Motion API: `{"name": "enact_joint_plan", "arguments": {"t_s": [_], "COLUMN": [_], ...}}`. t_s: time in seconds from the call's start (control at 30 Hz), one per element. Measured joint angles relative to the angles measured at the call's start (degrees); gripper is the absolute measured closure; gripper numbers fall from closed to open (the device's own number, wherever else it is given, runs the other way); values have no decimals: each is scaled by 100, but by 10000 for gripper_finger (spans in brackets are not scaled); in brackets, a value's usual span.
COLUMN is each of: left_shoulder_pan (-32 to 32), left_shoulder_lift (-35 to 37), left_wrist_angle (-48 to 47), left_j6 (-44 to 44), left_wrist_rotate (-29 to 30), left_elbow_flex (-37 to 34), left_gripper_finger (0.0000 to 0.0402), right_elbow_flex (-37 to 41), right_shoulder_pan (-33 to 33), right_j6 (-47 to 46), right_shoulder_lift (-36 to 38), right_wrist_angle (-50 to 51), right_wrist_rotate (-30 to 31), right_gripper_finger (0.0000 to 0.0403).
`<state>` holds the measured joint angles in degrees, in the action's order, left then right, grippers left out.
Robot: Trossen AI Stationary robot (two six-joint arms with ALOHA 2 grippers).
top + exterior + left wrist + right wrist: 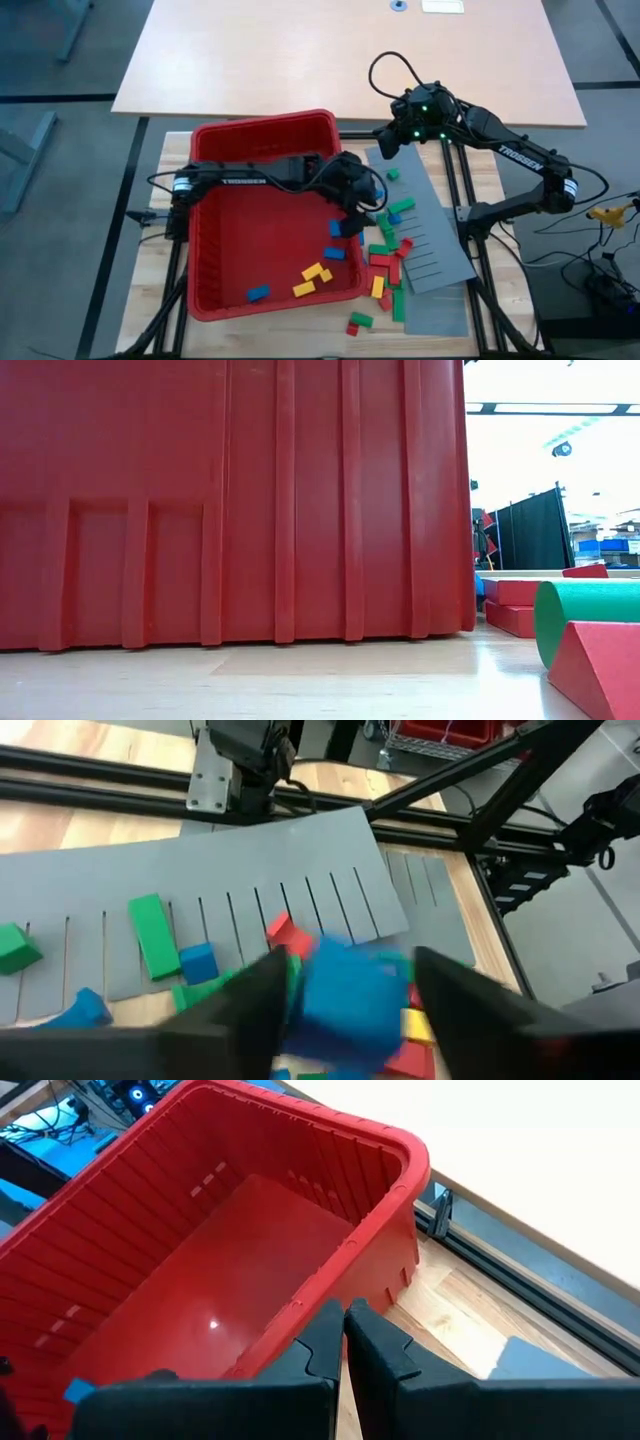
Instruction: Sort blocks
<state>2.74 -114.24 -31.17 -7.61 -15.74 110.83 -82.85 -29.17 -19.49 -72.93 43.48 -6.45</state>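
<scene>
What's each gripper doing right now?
Left gripper: shut on a blue block at the red bin's right wall.
Right gripper: shut, empty.

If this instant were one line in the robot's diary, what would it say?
left claw: shut on blue block, at red bin edge | right claw: shut, empty, waiting behind bin

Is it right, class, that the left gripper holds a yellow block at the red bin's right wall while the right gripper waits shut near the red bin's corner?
Not quite. The left wrist view shows the left gripper shut on a blue block, not a yellow one, at the red bin's right wall. The right gripper does wait shut near the red bin.
</scene>
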Motion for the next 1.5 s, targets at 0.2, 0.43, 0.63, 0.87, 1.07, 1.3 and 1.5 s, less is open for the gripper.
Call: {"name": "enact_joint_plan", "arguments": {"t_s": [0.2,0.43,0.63,0.87,1.07,1.3,1.5], "left_shoulder_pan": [41,70,70,70,70,70,27], "left_shoulder_lift": [81,175,639,1350,2145,2892,2899], "left_wrist_angle": [-224,-778,-1355,-1789,-927,694,1344], "left_j6": [-14,5,217,371,-30,-681,-879], "left_wrist_rotate": [20,100,444,904,927,915,572], "left_elbow_flex": [-37,242,377,-301,-1824,-3849,-4715], "left_gripper_finger": [62,58,91,92,92,92,92], "right_elbow_flex": [0,0,0,0,0,0,0], "right_shoulder_pan": [0,2,2,2,2,2,0], "right_j6": [1,2,13,52,76,133,148], "right_shoulder_lift": [2,5,7,7,9,9,7], "right_wrist_angle": [60,94,120,122,128,130,126], "right_wrist_rotate": [-18,-19,-19,-17,-17,-17,-10], "right_gripper_finger": [403,403,403,403,403,403,403]}}
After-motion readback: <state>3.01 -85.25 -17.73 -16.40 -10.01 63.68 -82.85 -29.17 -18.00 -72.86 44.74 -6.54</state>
